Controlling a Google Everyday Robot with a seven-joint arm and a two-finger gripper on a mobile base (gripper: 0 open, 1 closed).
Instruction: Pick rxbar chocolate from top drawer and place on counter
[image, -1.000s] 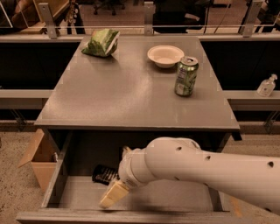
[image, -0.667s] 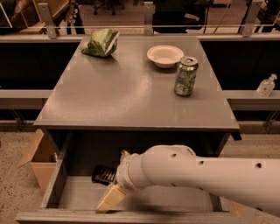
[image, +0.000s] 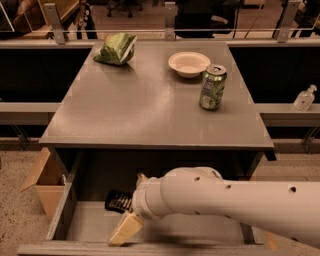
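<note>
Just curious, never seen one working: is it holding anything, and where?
Apparently nothing: the end effector is open in the top drawer, beside the rxbar chocolate.

We see the dark rxbar chocolate (image: 117, 201) lying flat in the open top drawer (image: 87, 225), claw (image: 130, 212) just by it, grey worktop (image: 150, 110) above.

Smooth white tubular arm (image: 235, 200) with small dark holes; tan wedge-shaped gripper (image: 126, 229) inside the top drawer (image: 85, 227).
</note>
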